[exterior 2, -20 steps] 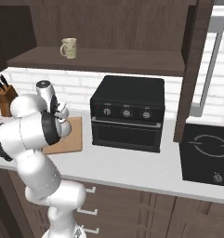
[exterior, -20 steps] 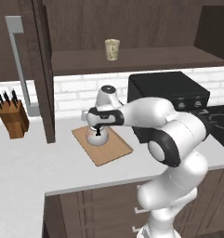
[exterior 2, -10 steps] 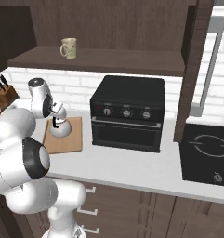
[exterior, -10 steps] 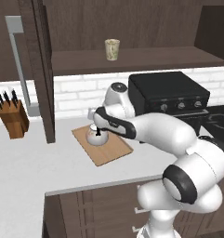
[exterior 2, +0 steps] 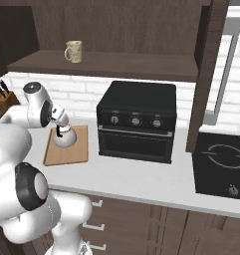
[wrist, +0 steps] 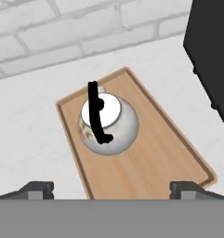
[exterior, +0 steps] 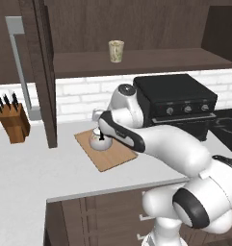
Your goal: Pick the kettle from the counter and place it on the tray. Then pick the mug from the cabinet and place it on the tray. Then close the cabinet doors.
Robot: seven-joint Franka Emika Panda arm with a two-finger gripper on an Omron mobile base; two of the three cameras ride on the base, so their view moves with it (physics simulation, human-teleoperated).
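Note:
The white kettle with its black arched handle stands upright on the wooden tray, toward the tray's wall end. My gripper hangs open above it, holding nothing, both fingertips well clear of the kettle. From the base, the kettle sits on the tray right under my gripper. The right base view shows the kettle, tray and gripper the same way. The cream mug stands on the cabinet shelf. Both cabinet doors stand open.
A black oven sits on the counter just right of the tray. A knife block stands at the left. A cooktop lies at the far right. White brick wall runs behind the tray.
The hand has lifted a little off the kettle while the arm's elbow swung out toward the base. The kettle stays on the tray.

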